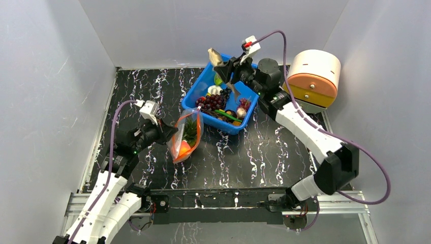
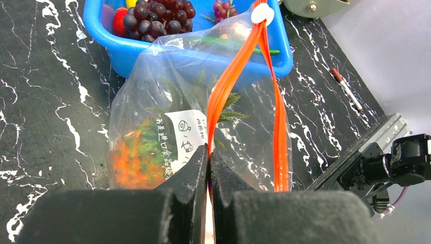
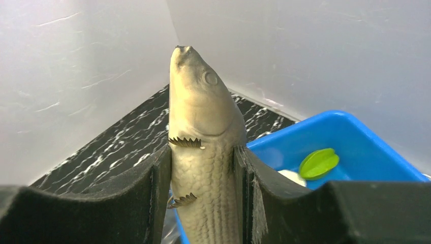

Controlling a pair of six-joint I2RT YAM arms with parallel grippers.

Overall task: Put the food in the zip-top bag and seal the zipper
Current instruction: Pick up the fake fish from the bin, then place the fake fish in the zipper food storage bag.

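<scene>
Left of bin (image 1: 199, 87), zip-top bag (image 1: 185, 134)

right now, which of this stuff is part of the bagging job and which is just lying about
For the job: zip-top bag, zipper, pineapple inside it, toy fish, grapes in the blue bin.
Just lying about: round drawer box, pen.

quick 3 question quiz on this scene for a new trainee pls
1. True or false: the left gripper is open.
2. The right gripper holds: A a spoon, B the toy fish, C a cup.
3. Fill in: the pineapple lies inside the ____.
Key: 1 false, it is shut on the zipper; 2 B; 3 zip-top bag.
</scene>
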